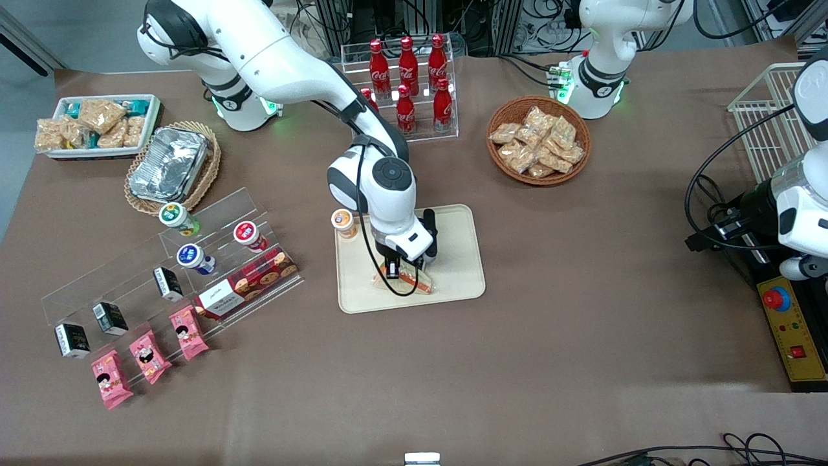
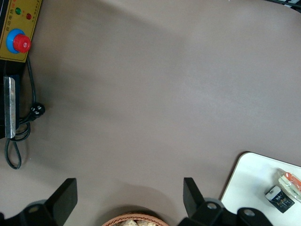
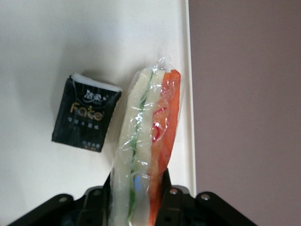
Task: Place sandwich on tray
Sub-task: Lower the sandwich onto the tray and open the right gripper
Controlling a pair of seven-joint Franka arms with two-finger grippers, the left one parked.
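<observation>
- Jaws of the gripper [image 3: 138,190] are pinched on the sandwich [image 3: 146,141] at its near end, one finger against each bread face, so the wedge sticks out ahead of them with its filling edge up.
- Below the jaws lies the tray [image 3: 42,42]; the sandwich hangs over it close to the rim, with brown tablecloth [image 3: 244,113] just outside that rim.
- Beside the sandwich, slightly ahead of the jaws, a small black packet [image 3: 85,115] lies flat on the tray, near but apart.
- To do this step well, I judge the wedge should be lowered until its underside rests on the tray, kept inside the rim and clear of the packet, and only then released.
- Clear crinkly wrap looks slippery and loose; the soft pale bread would squash under a hard squeeze.
- Orange-red and green layers run lengthwise; the tray is smooth, cream, low-rimmed with rounded corners.
- An orange-lidded cup [image 1: 343,221] stands at the tray's corner, well away from the jaws.
</observation>
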